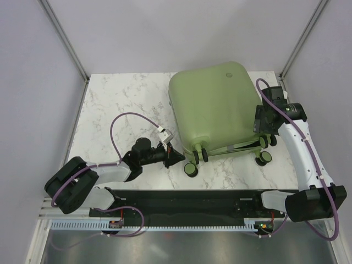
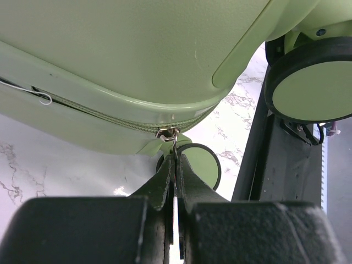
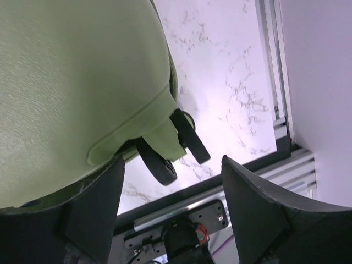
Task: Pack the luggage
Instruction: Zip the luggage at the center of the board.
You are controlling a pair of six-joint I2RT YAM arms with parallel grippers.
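The luggage [image 1: 214, 107], a pale green hard-shell case, lies closed on the marble table with its wheels toward the near edge. My left gripper [image 1: 179, 157] is at its near left corner, beside a caster wheel [image 1: 191, 169]. In the left wrist view my left gripper [image 2: 176, 160] is shut on the metal zipper pull [image 2: 172, 135], at the end of the zipper [image 2: 99, 113] that runs round the shell [image 2: 137, 49]. My right gripper [image 3: 171, 160] stands open against the case's right side [image 3: 71, 82], near two black casters [image 3: 159, 165]; nothing is between its fingers.
A black rail [image 1: 187, 198] with the arm bases runs along the near table edge. Bare marble [image 1: 121, 104] lies left of the case. Metal frame posts [image 1: 63, 38] and pale walls close in the sides. A purple cable [image 1: 118, 124] loops over the left arm.
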